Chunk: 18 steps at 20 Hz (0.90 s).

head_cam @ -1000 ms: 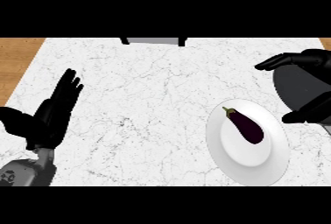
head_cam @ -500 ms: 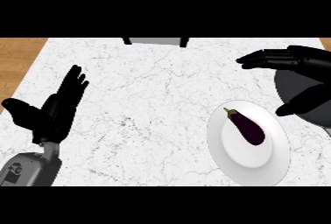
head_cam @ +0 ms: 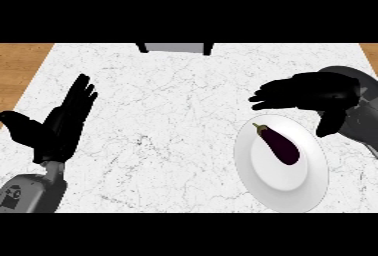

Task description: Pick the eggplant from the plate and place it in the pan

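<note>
Worktop (head_cam: 170, 100): white marble with fine grey veining, filling most of the view; wooden floor (head_cam: 22, 57) showing past its far left corner.

Plate (head_cam: 314, 170): white, round, at near right of the worktop, lying flat.

Eggplant (head_cam: 279, 144): dark purple, elongated, lying on the plate, stem end pointing far-left, body running toward near-right. Resting across the far half of the plate, untouched by either hand.

Right hand (head_cam: 310, 92): black, at far right, just beyond the far rim of the plate. Fingers extended toward the left and relaxed, thumb hanging down toward the plate's right edge. Released, grasping nothing; apart from the eggplant, which lies just near of it.

Pan (head_cam: 362, 122): dark grey, at the far right edge, largely hidden behind the right hand; only part of its rim and inside visible.

Left hand (head_cam: 59, 125): black, at left of the worktop, fingers straight and pointing away, thumb spread out to the left. Released, resting, holding nothing. Grey forearm (head_cam: 29, 192) entering from the near left corner.

Dark object (head_cam: 175, 47): grey with black sides, at the far edge of the worktop, centre; cut off, identity unclear.
</note>
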{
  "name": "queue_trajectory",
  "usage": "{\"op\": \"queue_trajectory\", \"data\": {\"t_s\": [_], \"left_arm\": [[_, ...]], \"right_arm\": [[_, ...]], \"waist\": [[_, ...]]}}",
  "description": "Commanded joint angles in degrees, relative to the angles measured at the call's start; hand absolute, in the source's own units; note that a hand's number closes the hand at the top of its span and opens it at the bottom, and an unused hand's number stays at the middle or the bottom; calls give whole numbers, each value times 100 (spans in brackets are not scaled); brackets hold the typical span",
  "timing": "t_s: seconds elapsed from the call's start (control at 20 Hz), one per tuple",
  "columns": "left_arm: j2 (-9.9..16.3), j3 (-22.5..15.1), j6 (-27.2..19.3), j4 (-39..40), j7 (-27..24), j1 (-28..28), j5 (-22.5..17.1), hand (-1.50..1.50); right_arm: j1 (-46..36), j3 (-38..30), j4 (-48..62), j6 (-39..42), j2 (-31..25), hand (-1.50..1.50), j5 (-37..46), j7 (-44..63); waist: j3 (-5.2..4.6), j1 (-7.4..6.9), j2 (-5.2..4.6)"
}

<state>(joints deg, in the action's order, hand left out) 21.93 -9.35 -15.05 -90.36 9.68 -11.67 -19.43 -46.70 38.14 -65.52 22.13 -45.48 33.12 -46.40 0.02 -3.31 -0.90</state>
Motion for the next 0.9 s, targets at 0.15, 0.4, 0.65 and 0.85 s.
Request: {"op": "queue_trajectory", "data": {"t_s": [0.15, 0.4, 0.65, 0.85], "left_arm": [[40, 304, 137, 271, -185, 92, -31, 0], [-74, 318, 70, 181, -46, 122, 95, 0], [-46, 329, 28, -517, 336, 429, 190, 0], [-229, 412, 114, 62, 168, 36, 397, 0]], "right_arm": [[-275, 816, 592, -67, -171, -150, 1036, -1269], [-488, 842, 1150, -894, 205, -150, 1742, -1285], [-69, 435, 560, -1170, 260, -150, 2066, -741], [220, 109, 320, -1042, 205, -150, 2232, -980]], "waist": [[-3, 197, 51], [-1, 228, 61], [0, 275, 99], [-2, 329, 93]]}}
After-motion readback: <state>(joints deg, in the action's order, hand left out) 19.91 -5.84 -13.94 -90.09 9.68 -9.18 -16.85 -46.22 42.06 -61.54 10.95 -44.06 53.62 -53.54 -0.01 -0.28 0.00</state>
